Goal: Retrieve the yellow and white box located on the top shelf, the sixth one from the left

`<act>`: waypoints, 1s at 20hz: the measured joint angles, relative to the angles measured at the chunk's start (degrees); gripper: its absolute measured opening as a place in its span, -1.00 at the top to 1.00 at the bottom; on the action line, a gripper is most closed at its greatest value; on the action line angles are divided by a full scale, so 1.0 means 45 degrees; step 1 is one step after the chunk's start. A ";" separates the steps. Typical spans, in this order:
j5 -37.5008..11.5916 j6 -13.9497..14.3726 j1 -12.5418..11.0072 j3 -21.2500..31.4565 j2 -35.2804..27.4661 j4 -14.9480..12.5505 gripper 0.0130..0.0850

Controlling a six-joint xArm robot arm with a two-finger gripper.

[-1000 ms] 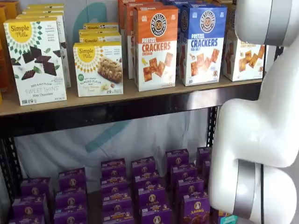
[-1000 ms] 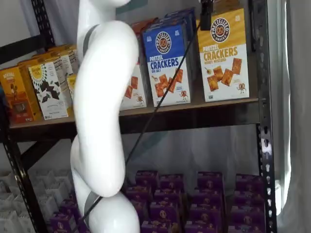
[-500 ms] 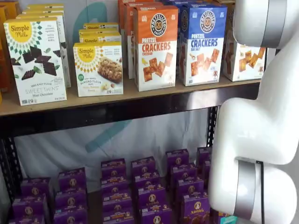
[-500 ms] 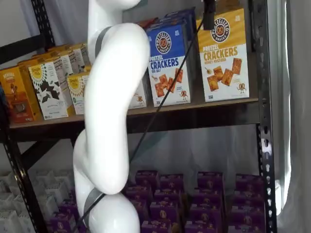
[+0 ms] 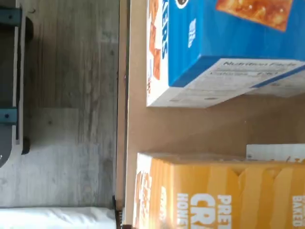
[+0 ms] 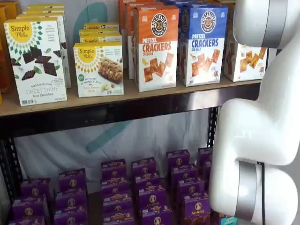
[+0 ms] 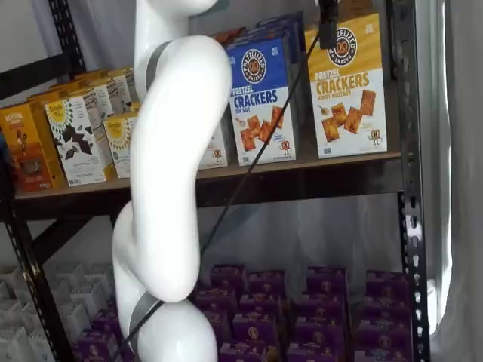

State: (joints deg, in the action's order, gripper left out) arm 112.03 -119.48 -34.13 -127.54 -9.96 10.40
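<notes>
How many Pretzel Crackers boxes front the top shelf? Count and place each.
3: orange-topped box, blue-topped box on its right, yellow and white box rightmost. More stand behind, partly hidden.

The yellow and white box [image 7: 347, 87] reads "PRETZEL CRACKERS"; the blue-topped box [image 7: 262, 98] adds "SEA SALT"; the white box [image 6: 36, 61] reads "Simple Mills".
</notes>
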 joint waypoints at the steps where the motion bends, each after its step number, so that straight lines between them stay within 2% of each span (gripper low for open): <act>1: 0.0050 -0.0024 -0.0010 0.0008 0.0001 -0.0035 -1.00; 8: 0.0025 -0.0099 -0.0053 0.0352 0.0186 -0.0091 -1.00; 10: 0.0013 -0.0104 -0.0049 0.0440 0.0228 -0.0096 -0.78; 11: 0.0002 -0.0103 -0.0047 0.0480 0.0247 -0.0094 -0.78; 13: -0.0046 -0.0097 -0.0041 0.0598 0.0305 -0.0078 -0.56; 14: -0.0068 -0.0093 -0.0035 0.0651 0.0331 -0.0076 -0.56; 15: -0.0089 -0.0088 -0.0029 0.0703 0.0357 -0.0073 -0.44; 20: -0.0189 -0.0075 -0.0012 0.0939 0.0465 -0.0052 -0.44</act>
State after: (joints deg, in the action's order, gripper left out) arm 111.18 -119.82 -34.18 -123.32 -7.86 10.17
